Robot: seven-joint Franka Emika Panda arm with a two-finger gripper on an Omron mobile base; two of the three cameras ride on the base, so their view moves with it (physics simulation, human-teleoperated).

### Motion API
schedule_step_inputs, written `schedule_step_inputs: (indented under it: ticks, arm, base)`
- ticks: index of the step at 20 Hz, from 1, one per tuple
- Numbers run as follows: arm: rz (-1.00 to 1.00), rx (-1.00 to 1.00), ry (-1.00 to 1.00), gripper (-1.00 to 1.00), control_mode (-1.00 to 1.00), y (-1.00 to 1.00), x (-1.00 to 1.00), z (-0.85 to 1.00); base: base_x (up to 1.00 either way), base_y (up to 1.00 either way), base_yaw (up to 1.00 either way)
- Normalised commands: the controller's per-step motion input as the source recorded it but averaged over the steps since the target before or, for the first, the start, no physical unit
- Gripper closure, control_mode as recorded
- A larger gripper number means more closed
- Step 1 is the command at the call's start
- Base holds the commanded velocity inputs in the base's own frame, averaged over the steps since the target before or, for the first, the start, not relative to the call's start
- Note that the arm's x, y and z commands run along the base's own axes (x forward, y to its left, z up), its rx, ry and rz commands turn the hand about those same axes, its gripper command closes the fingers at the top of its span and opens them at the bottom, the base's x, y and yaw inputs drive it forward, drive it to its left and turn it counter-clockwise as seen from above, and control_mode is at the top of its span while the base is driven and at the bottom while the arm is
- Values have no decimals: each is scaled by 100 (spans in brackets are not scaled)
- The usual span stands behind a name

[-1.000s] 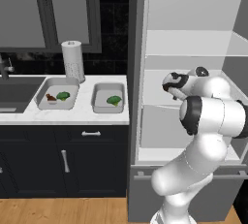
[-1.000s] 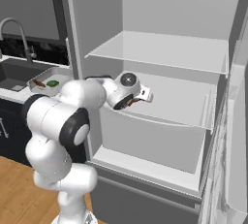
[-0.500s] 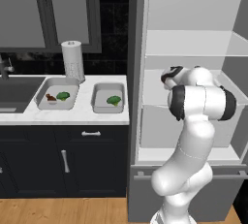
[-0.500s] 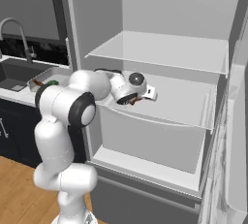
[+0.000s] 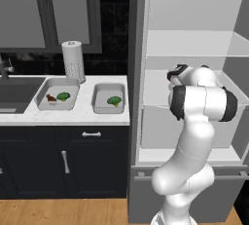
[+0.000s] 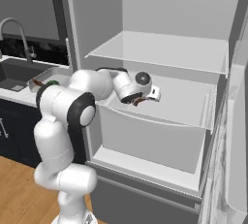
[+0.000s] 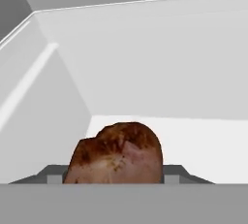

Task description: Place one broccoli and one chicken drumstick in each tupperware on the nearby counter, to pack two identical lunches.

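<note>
Reddish-brown chicken drumstick [image 7: 115, 154] pinched between the jaws, inside the white fridge compartment [image 6: 184, 103].

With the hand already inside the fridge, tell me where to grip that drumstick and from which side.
Grip the chicken drumstick across its bulbous end, the part bulging up between the end effector fingers. Come along the fridge shelf from the open front, as the hand is now; the rounded, wide bulb gives the pads two opposing sides.
</note>
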Motion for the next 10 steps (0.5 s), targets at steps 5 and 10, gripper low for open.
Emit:
schedule_step_inputs:
  ticks: [5, 10]
  arm:
    - [0, -1, -4, 100, -100, 7, -91, 38]
    - [0, 0, 5, 100, -100, 10, -90, 100]
  base:
    - [0, 0, 0]
    - [0, 0, 0]
